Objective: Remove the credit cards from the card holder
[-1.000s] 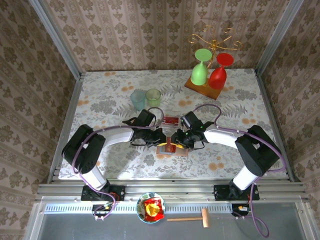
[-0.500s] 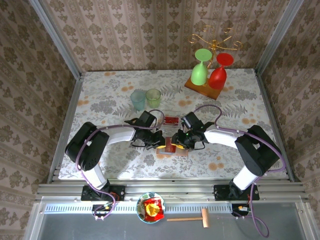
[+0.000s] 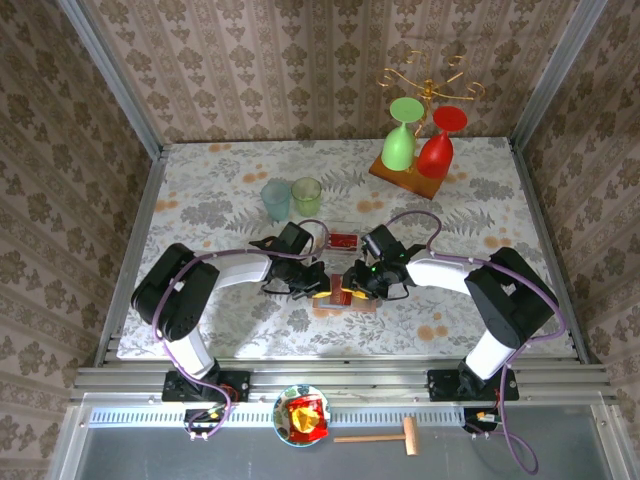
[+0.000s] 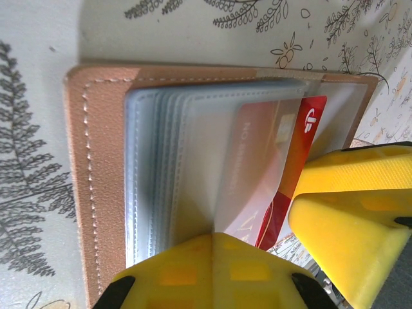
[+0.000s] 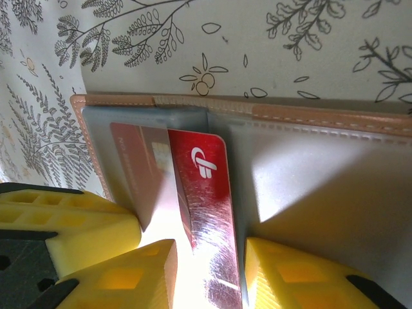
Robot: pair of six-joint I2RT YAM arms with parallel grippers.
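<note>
The left end effector (image 4: 212,254) is closed, its yellow fingers pressed together at the bottom middle of the left wrist view. Their tip meets a clear sleeve of the card holder (image 4: 96,167), and the sleeve rises to a peak there as if pinched. The right end effector (image 5: 209,250) is narrowly open at the bottom of the right wrist view. Its two fingers stand either side of the bare strip of a red card (image 5: 205,174); whether they touch the card cannot be told. The card holder lies open and flat on the flowered desk (image 5: 290,38), tan leather border outward and a stack of clear sleeves inside. The red card is still partly in a sleeve, one half dulled by the plastic and the other half with a white logo bare. In the top view both end effectors meet over the holder at the lower middle of the desk. Just above them a second red card (image 3: 343,241) lies flat and apart from the holder. Up and to the left, a bluish cup (image 3: 275,199) and a green cup (image 3: 306,193) stand upright side by side. At the upper right a wooden board (image 3: 405,182) carries an upturned green goblet (image 3: 399,140) and red goblet (image 3: 440,148). At the bottom edge, off the desk, a bowl (image 3: 276,415) holds a red-and-yellow packet (image 3: 305,416).
</note>
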